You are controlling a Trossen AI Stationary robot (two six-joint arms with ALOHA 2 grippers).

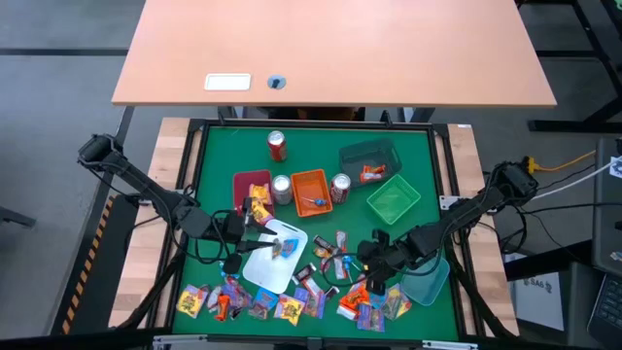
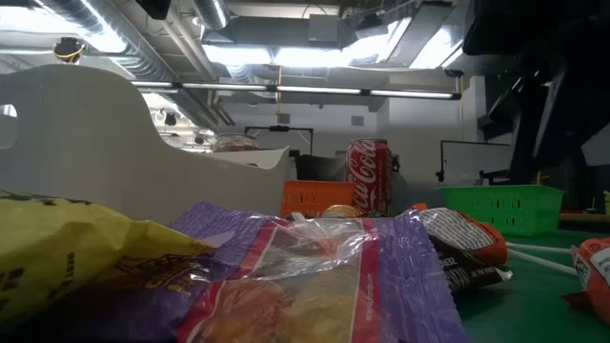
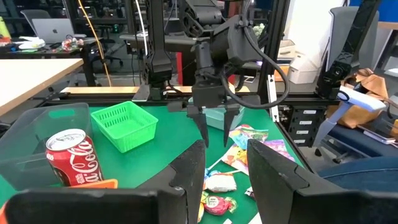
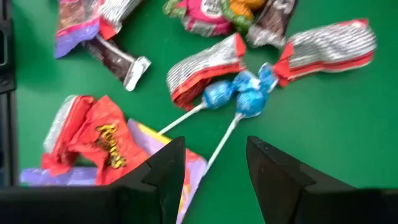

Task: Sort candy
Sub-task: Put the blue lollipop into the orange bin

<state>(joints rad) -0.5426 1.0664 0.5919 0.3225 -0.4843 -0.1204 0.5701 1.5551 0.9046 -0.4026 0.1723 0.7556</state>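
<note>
Green felt-like mat on a black-framed wooden table, filling centre frame in the high view. Directly on it: a red soda can upper middle; a dark see-through tray upper right; a bright green plastic basket just below that. Mid-frame row: a dark red tray, a silver can, an orange basket, another red can. A white tray lower centre, a pale blue tray lower right. Small wrapped candy in yellow, purple, red strewn along the bottom edge, plus two blue lollipops on white sticks lying on the green.
</note>
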